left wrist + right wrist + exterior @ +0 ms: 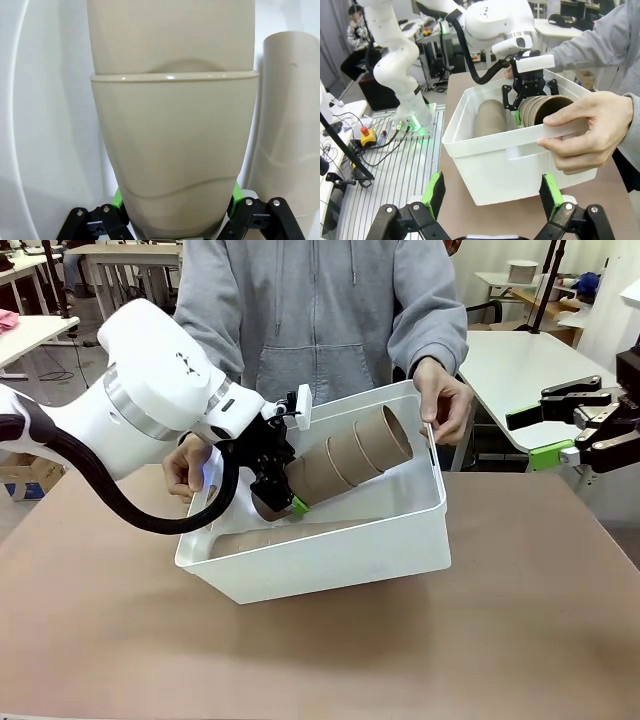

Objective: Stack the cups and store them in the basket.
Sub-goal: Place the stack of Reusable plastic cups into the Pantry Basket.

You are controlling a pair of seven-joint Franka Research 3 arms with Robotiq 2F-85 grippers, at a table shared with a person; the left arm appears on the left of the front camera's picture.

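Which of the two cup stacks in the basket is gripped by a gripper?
The tilted stack, clamped at its base by the left gripper; the other stack lies loose on the basket floor.

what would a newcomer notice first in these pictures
The left gripper clamps the narrow end of a stack of cups, lying tilted inside the basket. A person's hands tip the basket at its far rim, and another stack lies on its floor.
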